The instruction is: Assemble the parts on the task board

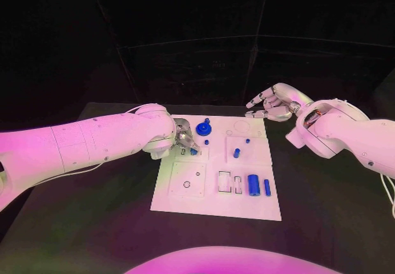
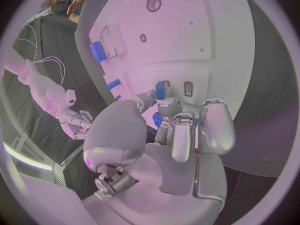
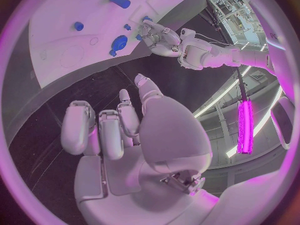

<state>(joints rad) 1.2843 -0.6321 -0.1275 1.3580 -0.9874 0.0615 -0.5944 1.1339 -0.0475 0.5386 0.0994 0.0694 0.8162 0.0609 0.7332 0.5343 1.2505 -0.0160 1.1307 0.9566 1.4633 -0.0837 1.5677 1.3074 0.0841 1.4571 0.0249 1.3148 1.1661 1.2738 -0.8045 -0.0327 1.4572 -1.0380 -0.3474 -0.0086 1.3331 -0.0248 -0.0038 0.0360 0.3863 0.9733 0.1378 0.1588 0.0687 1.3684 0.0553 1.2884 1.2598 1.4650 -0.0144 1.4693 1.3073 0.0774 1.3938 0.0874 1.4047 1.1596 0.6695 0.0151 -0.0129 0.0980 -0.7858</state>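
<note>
task board (image 1: pixel 216 201): smooth matt white | parts (image 1: pixel 253 184): glossy blue plastic | table (image 1: pixel 329 200): matt black

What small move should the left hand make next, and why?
Probably lower the small blue part that the left hand pinches down into the task board beneath it. The part sits at the fingertips just over the board; whether it is seated cannot be told. The right hand is off the board.

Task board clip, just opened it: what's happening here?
The left hand is down on the white task board, its fingers closed around a small blue part near the board's far left area. The right hand hovers off the board's far right corner, holding nothing, fingers curled partway. Other blue parts still lie on the board.
</note>
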